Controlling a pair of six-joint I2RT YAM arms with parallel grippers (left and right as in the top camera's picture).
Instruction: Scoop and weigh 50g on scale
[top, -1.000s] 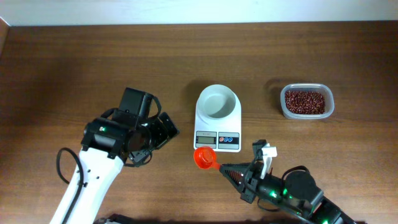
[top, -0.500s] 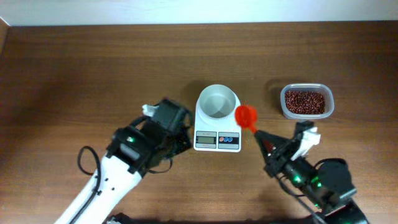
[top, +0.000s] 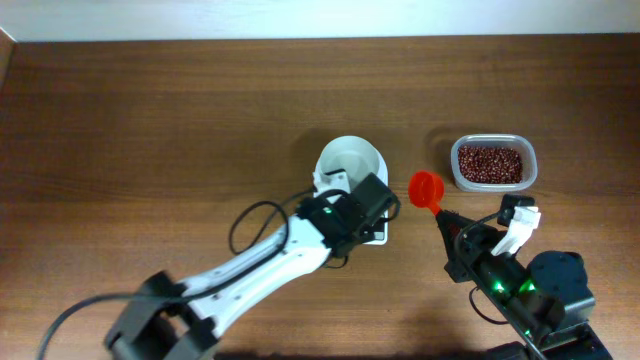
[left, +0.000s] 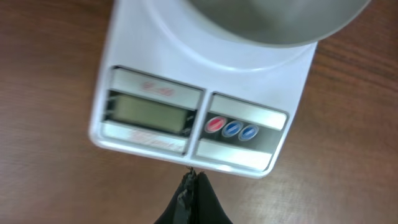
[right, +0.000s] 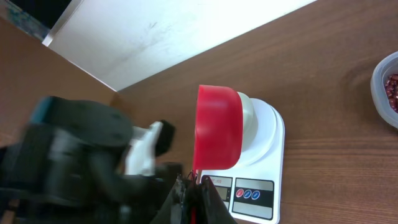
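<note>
The white scale (top: 330, 178) stands mid-table, its round bowl (top: 350, 160) empty. My left gripper (top: 362, 226) hangs over its front panel and hides the display from above. In the left wrist view the gripper (left: 193, 176) is shut on nothing, its tips at the scale's (left: 199, 124) front edge, below the grey display (left: 149, 113) and the red and blue buttons (left: 231, 128). My right gripper (top: 452, 232) is shut on the handle of an orange-red scoop (top: 425, 188), held right of the scale with no beans showing in it. The reddish-brown beans (top: 490, 163) lie in a clear tub.
The clear tub (top: 493, 185) sits at the right, just beyond the scoop. In the right wrist view the scoop (right: 217, 134) stands in front of the scale (right: 267, 134), with my left arm (right: 81, 162) blurred at the left and the tub's rim (right: 380, 78) at the right edge.
My left arm has swung right to the scale's front panel and its gripper has shut. My right gripper has carried the scoop from the scale's front to its right side.
</note>
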